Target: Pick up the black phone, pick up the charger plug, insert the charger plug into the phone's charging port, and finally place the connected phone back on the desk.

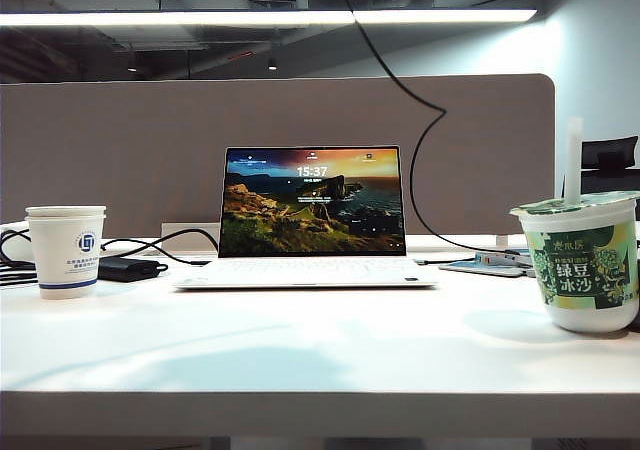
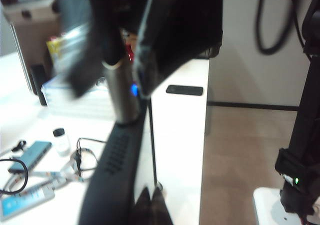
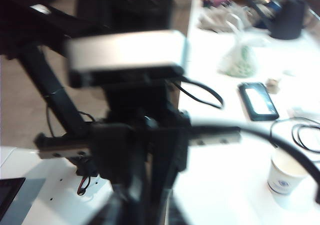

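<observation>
Black phone [image 3: 258, 101] flat on tabletop [image 3: 220, 150], untouched. L tool [image 2: 150, 205] nearly together high above tabletop; R tool [image 3: 145, 210] above tabletop, gap unreadable. Pinch long sides squarely.

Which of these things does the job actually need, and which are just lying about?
Job: flat black phone, lying on the wide white desk; left gripper, nearly shut, and right gripper, both outside exterior view.
Lying about: open white laptop, white paper cup, green drink tub.
</observation>
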Motion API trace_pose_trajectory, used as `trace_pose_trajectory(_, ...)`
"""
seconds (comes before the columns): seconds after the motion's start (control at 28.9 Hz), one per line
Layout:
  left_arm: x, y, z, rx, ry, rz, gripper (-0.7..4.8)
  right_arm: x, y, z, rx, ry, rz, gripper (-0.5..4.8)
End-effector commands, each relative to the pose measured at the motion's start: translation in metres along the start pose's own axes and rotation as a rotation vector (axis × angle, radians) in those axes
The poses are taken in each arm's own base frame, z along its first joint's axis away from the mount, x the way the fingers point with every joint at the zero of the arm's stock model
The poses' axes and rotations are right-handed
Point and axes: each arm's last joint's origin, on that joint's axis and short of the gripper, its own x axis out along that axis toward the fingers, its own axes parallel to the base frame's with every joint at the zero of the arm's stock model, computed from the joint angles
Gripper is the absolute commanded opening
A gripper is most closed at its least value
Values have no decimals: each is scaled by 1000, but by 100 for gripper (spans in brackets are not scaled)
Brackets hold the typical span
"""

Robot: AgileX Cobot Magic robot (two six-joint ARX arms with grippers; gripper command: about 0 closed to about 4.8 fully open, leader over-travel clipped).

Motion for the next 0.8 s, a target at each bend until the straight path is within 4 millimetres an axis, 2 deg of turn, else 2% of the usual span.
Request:
trace_pose_trajectory(0.03,-2,-2,9,49,-40,-4,-7,-7,4,5,-20,1,-66,169)
trace_pose_trajectory(0.17,-2,-1,8,46,-37,0,-7,-18,11,9,-32,8,-130,216)
trace_pose_trajectory(0.28,-2,1,7,35,-26,63,-7,-28,18,11,-29,20,-187,216)
trace_pose_trajectory(0.35,-1,5,3,-33,3,174,-7,-35,27,10,-2,50,-229,208)
trace_pose_trajectory(0.38,0,8,0,-70,15,206,-7,-37,30,9,5,68,-239,192)
trace_pose_trajectory(0.42,4,12,-5,-108,29,222,-7,-38,33,7,30,95,-260,115)
trace_pose_trajectory(0.48,11,20,-15,-184,56,223,-7,-39,34,2,63,151,-316,3)
trace_pose_trajectory(0.59,20,31,-30,-273,94,224,-7,-40,33,-1,87,206,-388,-6)
trace_pose_trajectory(0.73,42,56,-74,-535,197,282,-7,-41,32,-3,94,250,-460,-6)
trace_pose_trajectory(0.8,47,61,-87,-588,228,285,-7,-41,32,-3,95,251,-460,-6)
